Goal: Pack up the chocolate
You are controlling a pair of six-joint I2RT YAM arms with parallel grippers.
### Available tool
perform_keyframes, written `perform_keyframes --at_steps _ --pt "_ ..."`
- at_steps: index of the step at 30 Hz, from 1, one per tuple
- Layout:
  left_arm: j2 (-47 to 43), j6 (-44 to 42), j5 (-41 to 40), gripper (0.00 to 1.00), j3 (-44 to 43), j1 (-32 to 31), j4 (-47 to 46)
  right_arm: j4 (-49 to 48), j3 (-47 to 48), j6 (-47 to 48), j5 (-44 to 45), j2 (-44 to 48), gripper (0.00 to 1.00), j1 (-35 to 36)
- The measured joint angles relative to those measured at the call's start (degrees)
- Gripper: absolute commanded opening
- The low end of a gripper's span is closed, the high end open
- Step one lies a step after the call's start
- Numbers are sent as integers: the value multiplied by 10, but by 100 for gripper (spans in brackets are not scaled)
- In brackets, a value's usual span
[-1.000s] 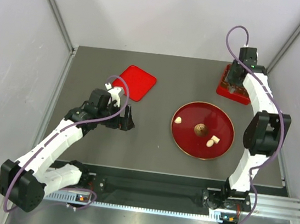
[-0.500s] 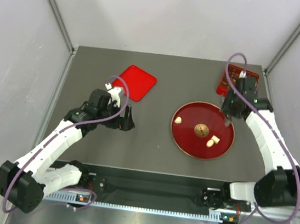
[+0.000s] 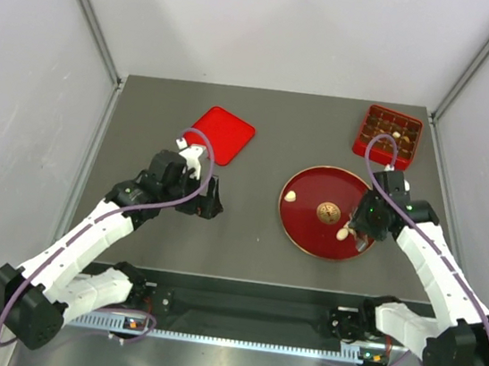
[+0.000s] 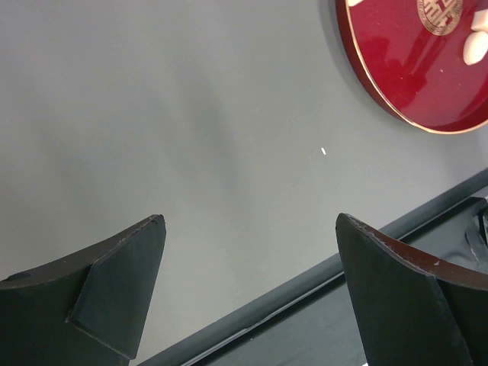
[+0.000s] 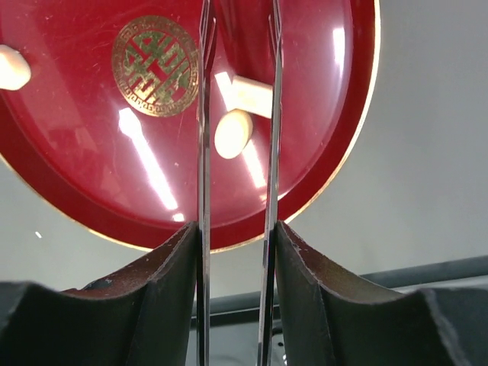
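The right gripper [image 5: 238, 252], pinching the thin tongs [image 5: 203, 114], has swung back from the red box [image 3: 364, 143] beyond the red plate [image 3: 312, 185]. It now hangs over the plate's near right side, and the round one of the two cream chocolate pieces [image 5: 232, 133] there shows between the slightly parted tong blades, while a third piece [image 3: 290, 194] sits on the plate's left side. I think the next pick is about to start, with three pieces left on the plate, and the left gripper [image 4: 250, 229] is spread wide and holds nothing, well to the left of the plate.
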State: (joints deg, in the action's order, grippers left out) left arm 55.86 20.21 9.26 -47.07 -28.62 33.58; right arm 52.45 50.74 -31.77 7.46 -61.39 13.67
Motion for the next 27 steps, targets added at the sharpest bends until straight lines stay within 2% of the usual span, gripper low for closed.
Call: perform_keyframes --at_steps 27 --pt "-8 1 -7 99 0 0 1 64 -22 -52 17 66 47 34"
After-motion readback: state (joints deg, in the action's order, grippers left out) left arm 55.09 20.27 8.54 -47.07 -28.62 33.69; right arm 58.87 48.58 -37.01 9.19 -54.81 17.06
